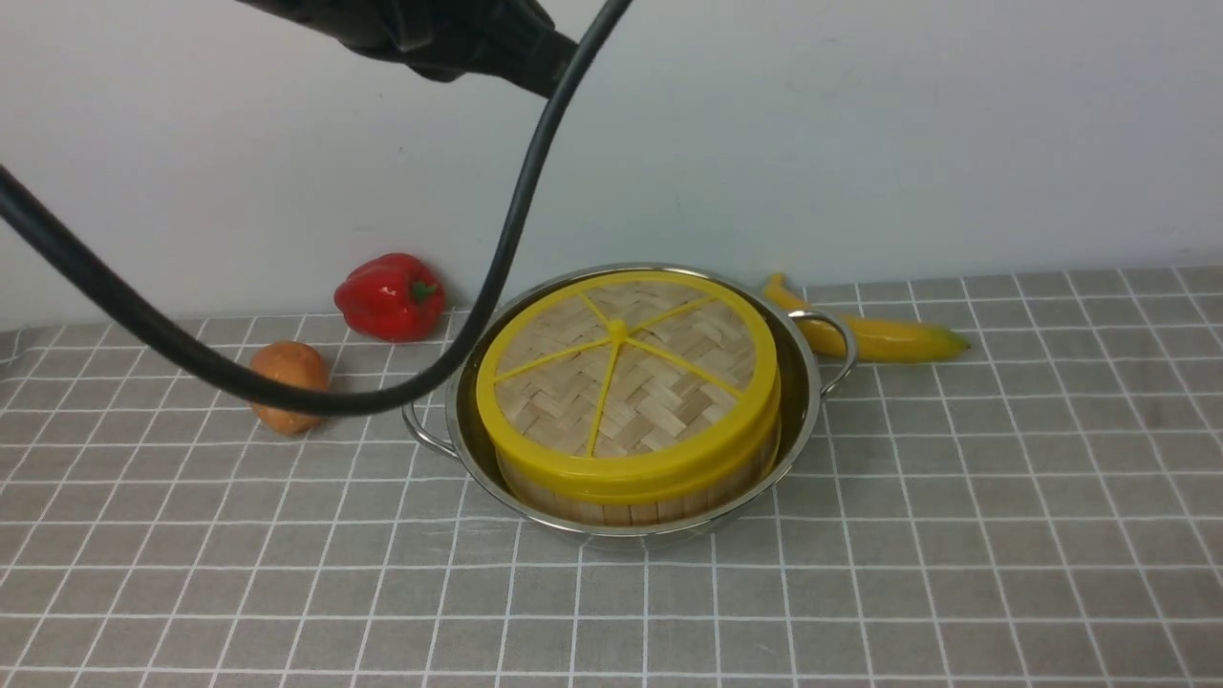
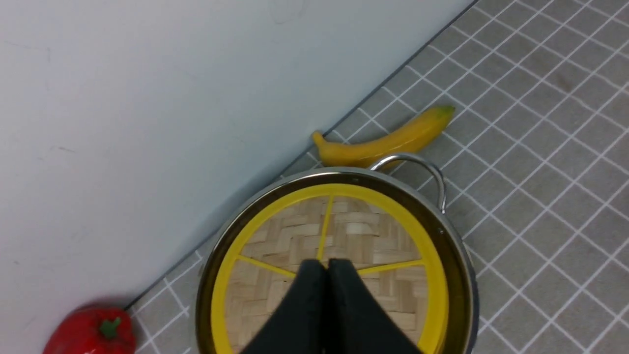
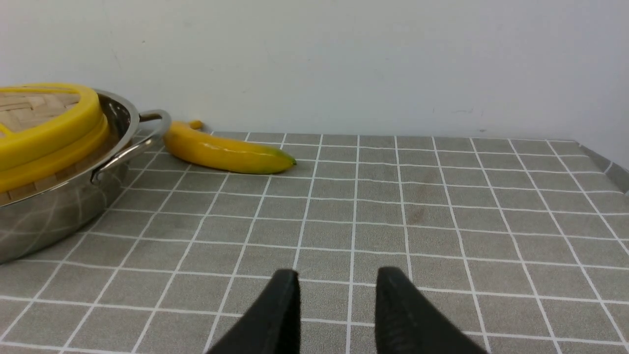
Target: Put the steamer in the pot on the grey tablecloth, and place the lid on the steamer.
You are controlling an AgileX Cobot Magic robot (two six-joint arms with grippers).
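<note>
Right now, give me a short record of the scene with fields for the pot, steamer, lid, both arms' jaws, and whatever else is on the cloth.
pot: on the grey tablecloth, near the wall
steamer: inside the pot
lid: on the steamer, sitting slightly tilted
left gripper: jaws shut, empty, above the lid
right gripper: jaws apart, empty, low over bare cloth
other items: banana behind the pot, red pepper, onion
</note>
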